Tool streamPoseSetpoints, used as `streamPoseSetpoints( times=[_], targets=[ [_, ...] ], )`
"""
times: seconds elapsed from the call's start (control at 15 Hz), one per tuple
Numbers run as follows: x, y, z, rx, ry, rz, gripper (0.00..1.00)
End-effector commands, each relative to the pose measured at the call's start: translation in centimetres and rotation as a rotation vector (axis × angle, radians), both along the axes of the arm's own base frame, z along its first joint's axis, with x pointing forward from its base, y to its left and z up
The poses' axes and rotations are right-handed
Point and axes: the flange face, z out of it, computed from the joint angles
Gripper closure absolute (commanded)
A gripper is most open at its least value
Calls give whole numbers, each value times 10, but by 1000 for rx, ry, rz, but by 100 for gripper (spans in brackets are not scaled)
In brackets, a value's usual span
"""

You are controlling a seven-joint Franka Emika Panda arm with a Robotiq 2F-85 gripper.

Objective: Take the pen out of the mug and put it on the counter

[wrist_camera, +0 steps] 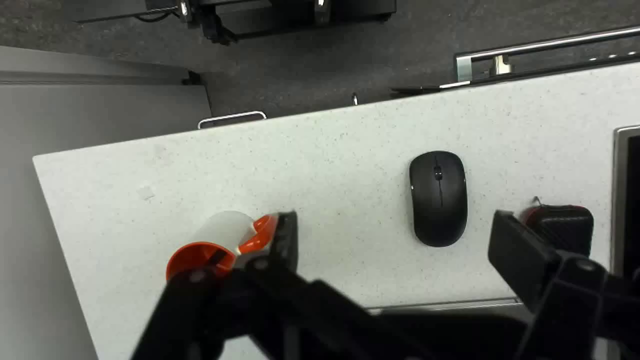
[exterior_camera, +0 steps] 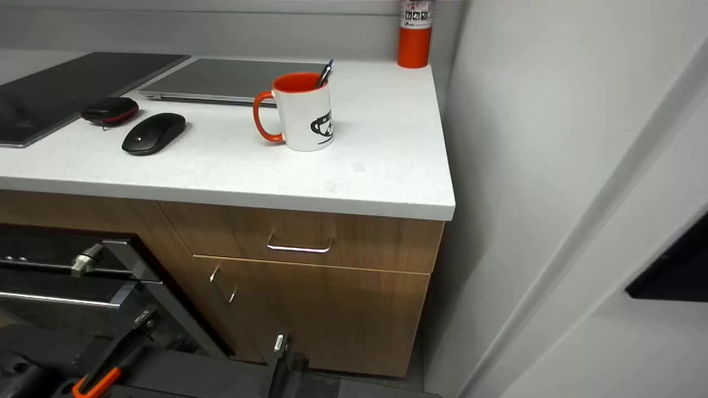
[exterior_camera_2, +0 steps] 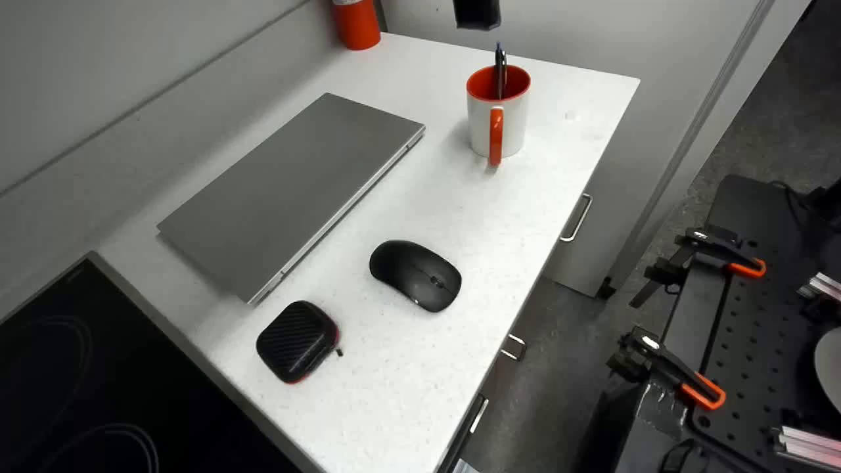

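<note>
The white mug (exterior_camera: 305,121) with red-orange inside and handle stands upright on the white counter (exterior_camera: 381,177). It also shows in an exterior view (exterior_camera_2: 516,125) and at the lower left of the wrist view (wrist_camera: 222,227). The dark pen (exterior_camera: 325,74) leans inside the mug with its upper end above the rim; it also shows in an exterior view (exterior_camera_2: 500,69). My gripper (wrist_camera: 395,240) is open and empty above the counter, its left finger overlapping the mug handle in the wrist view. One black gripper part (exterior_camera_2: 477,14) shows above the mug, apart from the pen.
A closed grey laptop (exterior_camera_2: 295,197) lies behind the mug. A black mouse (exterior_camera_2: 415,274) and a small black case (exterior_camera_2: 297,341) lie beside a dark cooktop (exterior_camera_2: 66,381). A red cylinder (exterior_camera: 414,47) stands at the back corner. A grey wall panel (exterior_camera: 514,138) borders the counter's end.
</note>
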Motion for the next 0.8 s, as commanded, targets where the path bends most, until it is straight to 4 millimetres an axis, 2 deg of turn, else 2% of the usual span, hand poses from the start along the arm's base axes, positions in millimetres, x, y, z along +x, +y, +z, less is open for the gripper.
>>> streamPoseSetpoints(
  times=[0.0,0.53,0.6,0.73],
  targets=[
    [0,0,0,0,2,0,0],
    [2,-3,-1,2,6,-5,0],
    [8,-5,-2,-2,-33,-22,0],
    [21,-24,-13,2,-53,-55,0]
  ],
)
